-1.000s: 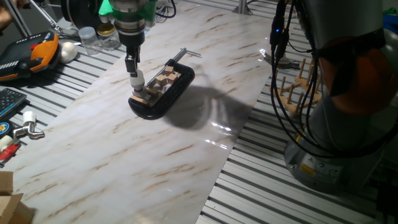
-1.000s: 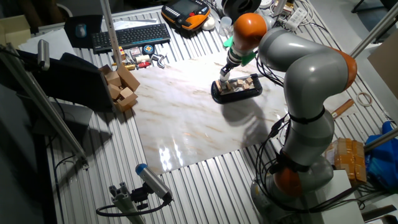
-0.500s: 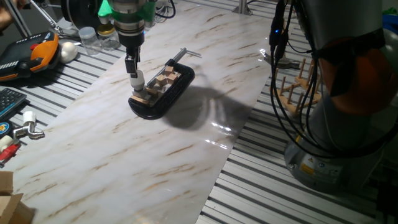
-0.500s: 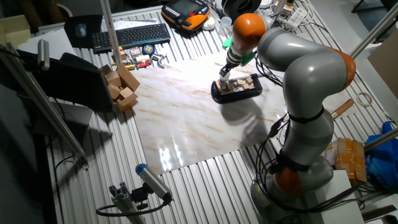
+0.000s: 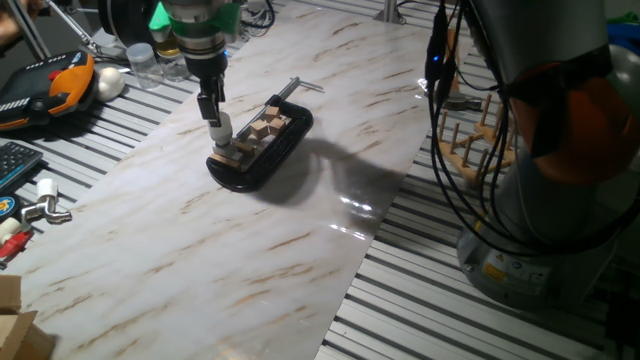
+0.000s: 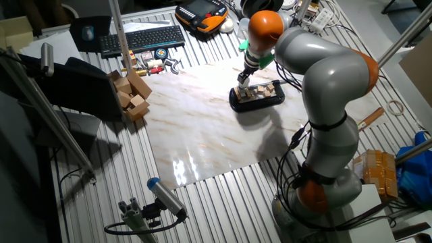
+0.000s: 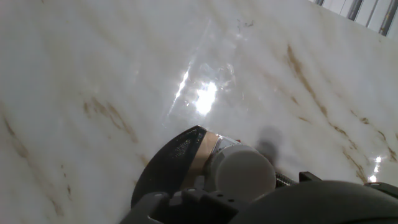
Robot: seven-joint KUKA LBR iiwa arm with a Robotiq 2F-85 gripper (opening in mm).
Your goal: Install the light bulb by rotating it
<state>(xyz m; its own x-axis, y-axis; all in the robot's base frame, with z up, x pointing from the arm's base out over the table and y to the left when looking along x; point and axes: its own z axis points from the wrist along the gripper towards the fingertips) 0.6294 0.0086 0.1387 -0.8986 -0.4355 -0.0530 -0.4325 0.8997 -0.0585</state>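
Observation:
The light bulb [image 5: 221, 127], small and white, stands upright at the near end of a black clamp [image 5: 262, 152] that holds several wooden blocks [image 5: 265, 128]. My gripper [image 5: 213, 118] comes down from above and is open around the bulb. In the other fixed view the gripper [image 6: 243, 81] and bulb [image 6: 243, 88] sit at the left end of the clamp [image 6: 260, 100]. In the hand view the bulb [image 7: 244, 175] fills the lower middle, over the clamp's black end [image 7: 171, 163]. The bulb's screw base is hidden.
The marble board [image 5: 300, 220] carries the clamp. An orange pendant [image 5: 60, 85], a white egg-shaped ball [image 5: 108, 83] and clear jars [image 5: 150, 62] lie at the far left. A wooden peg rack [image 5: 480, 140] stands to the right. Loose wooden blocks [image 6: 131, 94] and a keyboard [image 6: 145, 38] lie beyond the board.
The hand has turned about its own axis and the arm's upper joints have swung a little left. The bulb stays at the same spot on the clamp.

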